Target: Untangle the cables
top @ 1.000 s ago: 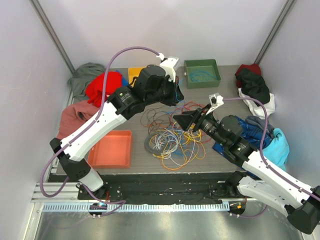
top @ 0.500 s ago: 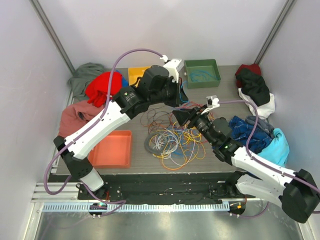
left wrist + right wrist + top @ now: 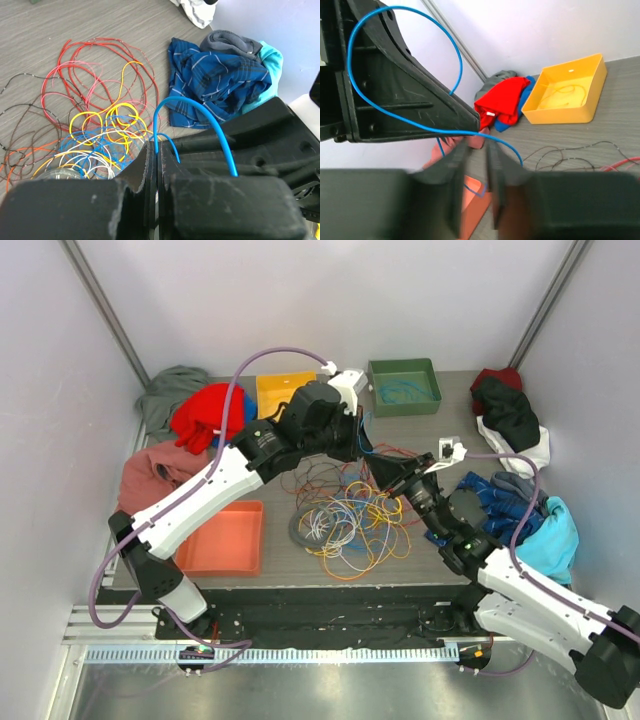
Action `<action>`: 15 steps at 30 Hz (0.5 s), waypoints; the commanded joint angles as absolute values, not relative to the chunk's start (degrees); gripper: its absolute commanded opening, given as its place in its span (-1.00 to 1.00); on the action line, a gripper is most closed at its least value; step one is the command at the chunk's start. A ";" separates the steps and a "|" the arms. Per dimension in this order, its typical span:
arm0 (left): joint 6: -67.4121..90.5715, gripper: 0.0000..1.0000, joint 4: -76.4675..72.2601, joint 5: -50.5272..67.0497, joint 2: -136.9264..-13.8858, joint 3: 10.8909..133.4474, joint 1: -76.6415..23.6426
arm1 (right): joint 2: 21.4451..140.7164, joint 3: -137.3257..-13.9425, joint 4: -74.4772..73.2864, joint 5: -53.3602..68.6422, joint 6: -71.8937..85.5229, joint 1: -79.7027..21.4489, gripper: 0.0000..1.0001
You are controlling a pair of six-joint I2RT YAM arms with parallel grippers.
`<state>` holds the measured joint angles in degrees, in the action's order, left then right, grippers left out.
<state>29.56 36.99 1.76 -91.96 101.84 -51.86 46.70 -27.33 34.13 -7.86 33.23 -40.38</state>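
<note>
Nearest the arms, an orange tray (image 3: 222, 538) sits at the near left of the table. Just right of it the cables (image 3: 345, 522) lie in one heap at the near middle, with orange, yellow, white, blue and red loops crossing over one another, so the bulk of the untangling looks undone. Above the far edge of that heap the two arms meet over a single blue cable (image 3: 156, 132), held up clear of the rest. The left gripper (image 3: 156, 152) has its fingers pressed together on it, and the strand rises out of the seam between them and arches over towards the other arm. The right gripper (image 3: 478, 149) faces it from the right, with the same strand running across just ahead of its fingers. Those fingers are blurred in its own camera and show a narrow gap, so whether they are clamped on the strand or only nearly closed cannot be told. This reads as one strand being drawn out of many, with most of the job left. To the right a blue checked shirt (image 3: 490, 502) lies among other garments, and more clothes (image 3: 205, 412) are piled on the far left. At the far edge a yellow bin (image 3: 560, 115) holds a thin strand and a green bin (image 3: 424, 376) holds a few blue ones, which suggests some sorting is done. No brand, label or writing can be read in any view.
</note>
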 commanded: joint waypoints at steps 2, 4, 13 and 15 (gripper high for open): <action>29.00 -0.96 34.01 0.88 -88.42 101.87 -51.24 | 44.04 -29.36 27.34 -5.89 32.70 -40.52 0.00; 29.09 -0.96 33.31 0.97 -88.51 102.04 -51.15 | 42.55 -27.96 27.25 -5.97 32.35 -40.60 0.11; 33.04 -0.97 33.14 2.28 -91.23 107.66 -50.98 | 40.86 -19.69 38.74 -6.59 26.29 -40.61 0.43; 33.92 -0.97 33.13 3.86 -91.84 109.15 -50.98 | 42.96 -18.81 41.21 -6.94 24.88 -40.61 0.46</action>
<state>31.48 35.90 1.32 -91.66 104.31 -51.24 40.34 -20.53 32.05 -6.57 29.41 -40.38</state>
